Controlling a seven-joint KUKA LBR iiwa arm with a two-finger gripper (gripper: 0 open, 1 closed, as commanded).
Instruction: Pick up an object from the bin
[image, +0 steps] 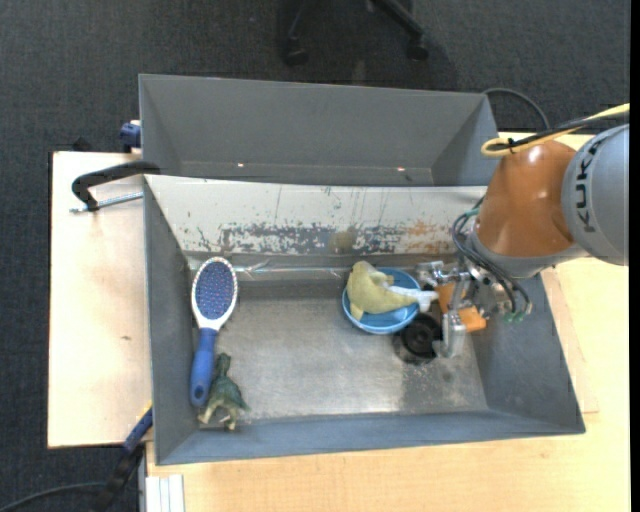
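Blue bowl, black round thing just beside jaws; grip state cannot tell

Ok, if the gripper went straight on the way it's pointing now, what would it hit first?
Most likely the small black round object on the floor of the grey metal bin, just under the gripper and beside the shallow blue bowl. Depth is unclear from above.

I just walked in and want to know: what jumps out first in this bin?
Probably the robot's big orange cover at the right, with the gripper low beside a blue dish holding a pale yellow-green lump. On the left lie a blue hairbrush and, below it, a small green toy dinosaur.
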